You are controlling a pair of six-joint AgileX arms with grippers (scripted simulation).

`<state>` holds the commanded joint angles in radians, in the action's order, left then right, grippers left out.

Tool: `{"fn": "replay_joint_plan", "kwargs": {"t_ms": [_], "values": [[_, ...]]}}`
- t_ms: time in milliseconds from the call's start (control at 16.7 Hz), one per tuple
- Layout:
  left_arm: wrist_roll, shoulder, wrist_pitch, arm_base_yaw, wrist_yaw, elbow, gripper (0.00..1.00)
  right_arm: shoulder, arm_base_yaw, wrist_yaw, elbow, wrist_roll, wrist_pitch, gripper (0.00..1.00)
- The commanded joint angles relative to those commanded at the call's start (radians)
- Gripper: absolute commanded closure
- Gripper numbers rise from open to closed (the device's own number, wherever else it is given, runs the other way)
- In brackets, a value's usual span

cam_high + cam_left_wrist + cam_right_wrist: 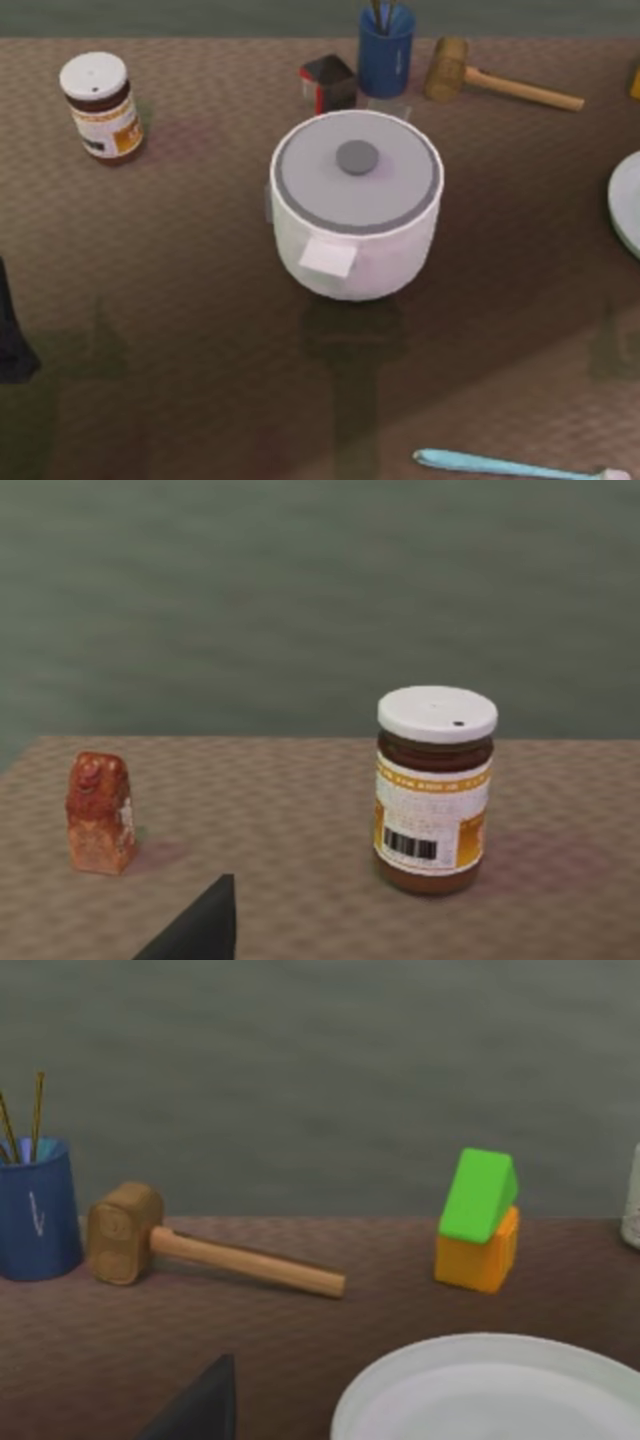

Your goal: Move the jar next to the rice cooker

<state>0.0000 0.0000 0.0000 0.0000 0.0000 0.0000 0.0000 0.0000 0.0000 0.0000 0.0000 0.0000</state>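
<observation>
The jar has a white lid, dark contents and a white-and-orange label. It stands upright at the table's far left. The rice cooker, a big white pot with a grey-ringed lid and a dark knob, sits mid-table, well to the right of the jar. In the left wrist view the jar stands ahead of my left gripper, apart from it. Only a dark bit of my left arm shows at the top view's left edge. My right gripper is near the plate, out of the top view.
Behind the cooker are a blue pen cup, a red-and-black box and a wooden mallet. A white plate lies at the right edge, a blue-handled tool at the front. A red-brown stamp stands left of the jar. Green-on-orange blocks stand behind the plate.
</observation>
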Motion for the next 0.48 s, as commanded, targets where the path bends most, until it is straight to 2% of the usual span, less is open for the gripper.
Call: {"fn": "replay_joint_plan", "kwargs": {"t_ms": [240, 480], "values": [[0.004, 0.026, -0.023, -0.002, 0.006, 0.02, 0.0, 0.0, 0.0, 0.0, 0.0, 0.0, 0.0, 0.0], [0.035, 0.198, -0.161, -0.014, 0.048, 0.161, 0.0, 0.0, 0.0, 0.0, 0.0, 0.0, 0.0, 0.0]]}}
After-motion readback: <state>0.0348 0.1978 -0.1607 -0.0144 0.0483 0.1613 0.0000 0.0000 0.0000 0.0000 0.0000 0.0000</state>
